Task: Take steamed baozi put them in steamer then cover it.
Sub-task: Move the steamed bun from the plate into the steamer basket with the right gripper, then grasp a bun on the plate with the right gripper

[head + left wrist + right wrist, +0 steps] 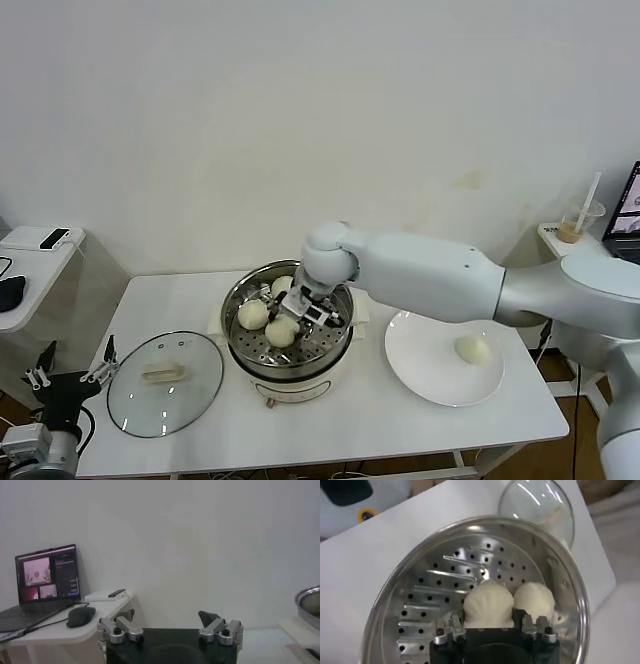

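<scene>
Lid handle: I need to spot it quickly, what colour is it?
Cream-white, on the clear glass lid; head view shows it best.

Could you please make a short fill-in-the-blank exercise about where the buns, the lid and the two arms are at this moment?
1. The right gripper holds a baozi over the steamer's perforated ____.
2. Just ____ baozi remains on the white plate.
3. The glass lid lies on the table to the robot's ____ of the steamer.
4. The left gripper waits with its fingers ____.

Missing words: tray; one; left; open
</scene>
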